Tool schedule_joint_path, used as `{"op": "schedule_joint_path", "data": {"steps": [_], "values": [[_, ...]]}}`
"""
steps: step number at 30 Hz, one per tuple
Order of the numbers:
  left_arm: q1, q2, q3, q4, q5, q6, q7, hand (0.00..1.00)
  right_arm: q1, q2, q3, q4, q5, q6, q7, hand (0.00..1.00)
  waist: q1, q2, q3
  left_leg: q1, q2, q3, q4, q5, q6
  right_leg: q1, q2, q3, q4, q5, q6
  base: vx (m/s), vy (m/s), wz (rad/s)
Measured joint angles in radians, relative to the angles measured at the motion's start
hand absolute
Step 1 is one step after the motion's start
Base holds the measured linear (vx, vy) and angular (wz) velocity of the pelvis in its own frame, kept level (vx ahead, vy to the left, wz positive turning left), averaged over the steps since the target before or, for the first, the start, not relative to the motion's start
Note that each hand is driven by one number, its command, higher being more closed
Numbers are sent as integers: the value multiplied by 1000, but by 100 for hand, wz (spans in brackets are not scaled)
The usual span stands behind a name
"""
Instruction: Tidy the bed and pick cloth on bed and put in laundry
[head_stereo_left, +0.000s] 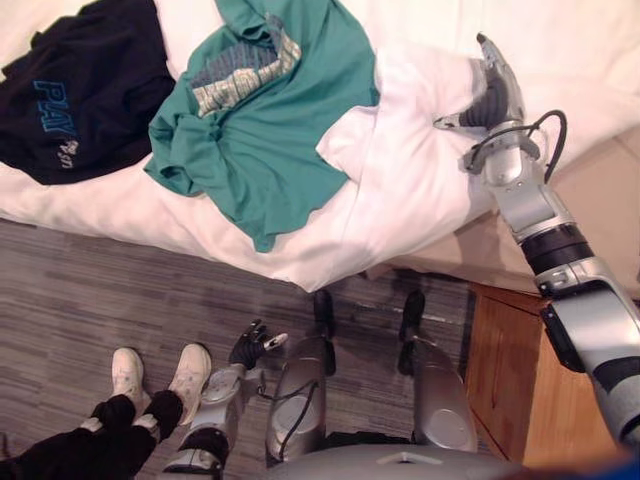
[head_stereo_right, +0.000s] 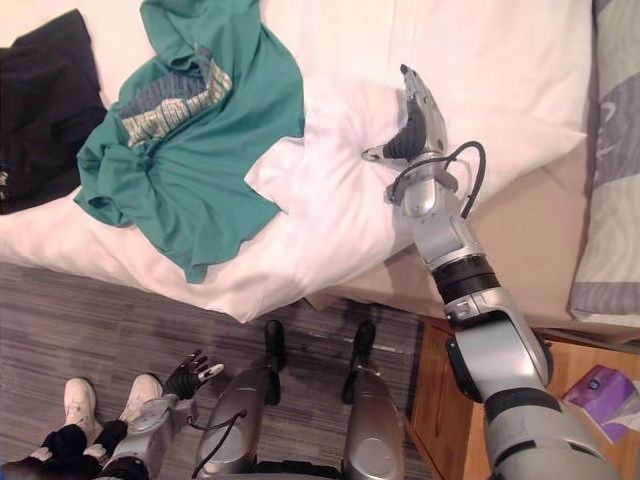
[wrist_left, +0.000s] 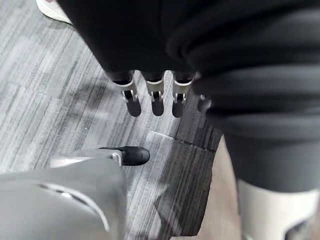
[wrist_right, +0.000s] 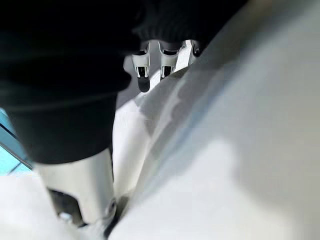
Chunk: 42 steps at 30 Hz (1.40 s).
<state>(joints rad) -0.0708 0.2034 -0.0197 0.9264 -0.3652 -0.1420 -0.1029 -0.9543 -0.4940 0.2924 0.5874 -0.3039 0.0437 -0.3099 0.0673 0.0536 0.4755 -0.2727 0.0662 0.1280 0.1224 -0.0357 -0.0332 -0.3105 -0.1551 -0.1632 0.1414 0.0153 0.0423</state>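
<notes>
A crumpled green T-shirt (head_stereo_left: 265, 110) with a grey print lies on the white duvet (head_stereo_left: 400, 180) near the bed's edge. To its left lies a black garment (head_stereo_left: 80, 90) with blue lettering. My right hand (head_stereo_right: 415, 120) rests on a raised fold of the duvet to the right of the T-shirt, open, with straight fingers and the thumb spread. In the right wrist view its fingers (wrist_right: 155, 67) lie against white fabric (wrist_right: 225, 150). My left hand (head_stereo_left: 250, 345) hangs low over the floor, away from the bed, open and holding nothing; its fingers (wrist_left: 157, 97) are relaxed.
A person's legs in dark trousers and white shoes (head_stereo_left: 150, 380) stand on the grey plank floor (head_stereo_left: 100, 290) at lower left. A wooden nightstand (head_stereo_left: 520, 390) stands right of the bed, with a purple packet (head_stereo_right: 605, 390) on it. A grey-striped pillow (head_stereo_right: 615, 200) lies at far right.
</notes>
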Motion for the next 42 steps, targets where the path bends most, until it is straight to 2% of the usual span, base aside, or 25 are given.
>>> {"op": "schedule_joint_path", "data": {"steps": [2, 3, 6, 10, 12, 15, 18, 20, 22, 23, 24, 26, 28, 29, 30, 31, 32, 33, 34, 35, 36, 37, 38, 40, 42], "values": [[-13, -2, -19, 0, -15, 1, 0, 0, 4, -8, 30, -2, -57, -8, 26, 0, -2, 9, 5, -12, -5, 2, 4, 0, 2, -13, -4, 9, 0, 3, 3, -22, 37, -4], [-18, -4, -19, 1, -15, 4, 0, 0, 7, -11, 36, -3, -77, -11, 33, 100, -1, 11, 6, -14, -5, 1, 6, 1, 4, -15, -4, 9, 0, 4, 2, 0, 0, 0], [-29, -21, -22, -2, -6, 23, 2, 0, 31, -23, 65, -10, -156, -19, 44, 100, -2, 14, 7, -20, -5, -9, 20, 1, 4, -11, -4, 8, 0, 5, 3, 0, 0, 0], [-35, -44, -61, 0, 37, 28, 26, 0, 72, -17, 77, -10, -192, -13, 39, 100, -2, 14, 7, -19, -3, -31, 23, 2, 4, 2, -2, -10, -1, 5, 3, -36, 8, 11], [-35, -48, -61, 0, 44, 29, 34, 0, 79, -13, 77, -5, -191, -5, 26, 100, 4, 11, 6, -16, 1, -34, 23, 2, 3, 9, 1, -14, -3, 5, 3, -19, -1, 7], [-35, -49, -61, 1, 81, 29, 65, 0, 94, 25, 76, 13, -175, 17, -39, 100, 8, 6, 3, 2, 7, -35, 14, 6, -2, 29, 9, -15, -14, 6, 2, 7, -2, -1], [-35, -48, -61, 0, 86, 29, 99, 0, 146, 69, 66, 17, -119, 16, -114, 100, 7, -14, -7, 40, 15, -30, -13, 11, -8, 59, 20, -14, -31, 7, 2, 46, -11, -7], [-34, -48, -71, -1, 113, 34, 126, 0, 226, 129, 13, -21, -55, 8, -169, 100, 7, -43, -22, 65, 24, -25, -25, 11, -12, 81, 30, -12, -41, 7, 1, 82, -25, -7], [-34, -48, -83, -1, 122, 46, 141, 0, 276, 165, -25, -48, -8, -1, -207, 100, 6, -60, -32, 82, 28, -19, -38, 12, -14, 89, 35, -5, -42, 7, 1, 70, -14, -10], [-27, -50, -92, -3, 124, 58, 154, 0, 355, 208, -63, -94, 39, -19, -242, 100, 6, -84, -45, 102, 32, 0, -46, 11, -16, 98, 39, 12, -42, 7, 1, 67, 5, -17], [-24, -48, -92, -5, 131, 64, 156, 0, 386, 223, -74, -112, 66, -32, -257, 100, 5, -91, -49, 113, 33, 4, -51, 10, -17, 104, 40, 14, -42, 7, 1, 78, 13, -20], [-4, -45, -93, -25, 154, 85, 179, 0, 551, 278, -138, -212, 167, -96, -296, 100, 0, -115, -68, 155, 35, 29, -57, 5, -22, 132, 42, 43, -43, 6, 2, 58, 22, -25], [23, -46, -94, -42, 161, 95, 197, 0, 658, 306, -172, -260, 216, -148, -317, 100, -9, -127, -93, 183, 34, 47, -69, -2, -21, 144, 44, 60, -43, 3, 7, 49, 33, -34], [55, -46, -95, -41, 163, 105, 200, 0, 774, 335, -212, -302, 257, -199, -333, 100, -25, -136, -136, 206, 30, 67, -81, -6, -20, 150, 43, 77, -43, -5, 16, 50, 29, -35], [67, -45, -95, -40, 164, 111, 203, 0, 814, 344, -226, -319, 275, -219, -334, 100, -31, -138, -154, 215, 27, 75, -88, -6, -20, 152, 41, 85, -43, -11, 18, 63, 36, -40], [92, -46, -95, -40, 175, 118, 218, 0, 892, 361, -254, -348, 308, -260, -333, 100, -49, -137, -183, 238, 23, 87, -91, -14, -20, 166, 39, 103, -43, -20, 22, 50, 25, -30], [112, -47, -95, -38, 187, 119, 220, 0, 939, 374, -268, -363, 335, -284, -331, 0, -62, -130, -200, 259, 22, 93, -94, -19, -21, 182, 39, 111, -43, -25, 26, 40, 34, -39], [136, -52, -95, -36, 191, 119, 219, 0, 995, 391, -285, -377, 375, -322, -314, 0, -77, -122, -230, 286, 21, 113, -108, -21, -21, 193, 41, 123, -43, -30, 29, 23, 24, -30], [147, -56, -95, -35, 191, 119, 219, 0, 1015, 401, -292, -380, 393, -341, -303, 0, -80, -115, -245, 296, 21, 117, -116, -21, -21, 197, 42, 127, -43, -30, 30, 20, 24, -35], [158, -66, -95, -27, 191, 119, 218, 0, 1065, 424, -312, -396, 451, -379, -263, 0, -85, -104, -277, 312, 20, 134, -126, -22, -22, 201, 45, 140, -44, -32, 32, 23, 14, -27], [160, -69, -94, -21, 191, 117, 218, 0, 1082, 438, -326, -404, 482, -396, -239, 0, -87, -99, -290, 319, 20, 139, -130, -25, -24, 203, 46, 148, -46, -33, 32, 31, 21, -26], [171, -73, -93, -13, 190, 117, 215, 0, 1112, 467, -347, -407, 581, -435, -175, 0, -89, -85, -308, 343, 20, 144, -141, -26, -24, 222, 48, 154, -55, -33, 33, 26, 18, -14], [175, -75, -91, -12, 189, 117, 212, 0, 1124, 482, -361, -407, 615, -443, -149, 0, -90, -81, -313, 348, 20, 149, -145, -26, -25, 229, 48, 156, -56, -33, 33, 40, 22, -10], [185, -85, -62, -13, 188, 117, 187, 0, 1177, 525, -408, -405, 771, -452, -32, 0, -92, -74, -319, 381, 22, 175, -160, -28, -27, 251, 50, 166, -57, -36, 37, 24, 20, -15], [198, -102, -24, -15, 189, 116, 169, 0, 1213, 534, -409, -404, 842, -452, 24, 0, -94, -72, -329, 395, 28, 198, -164, -33, -27, 251, 52, 177, -57, -37, 37, 17, 4, -30]]}}
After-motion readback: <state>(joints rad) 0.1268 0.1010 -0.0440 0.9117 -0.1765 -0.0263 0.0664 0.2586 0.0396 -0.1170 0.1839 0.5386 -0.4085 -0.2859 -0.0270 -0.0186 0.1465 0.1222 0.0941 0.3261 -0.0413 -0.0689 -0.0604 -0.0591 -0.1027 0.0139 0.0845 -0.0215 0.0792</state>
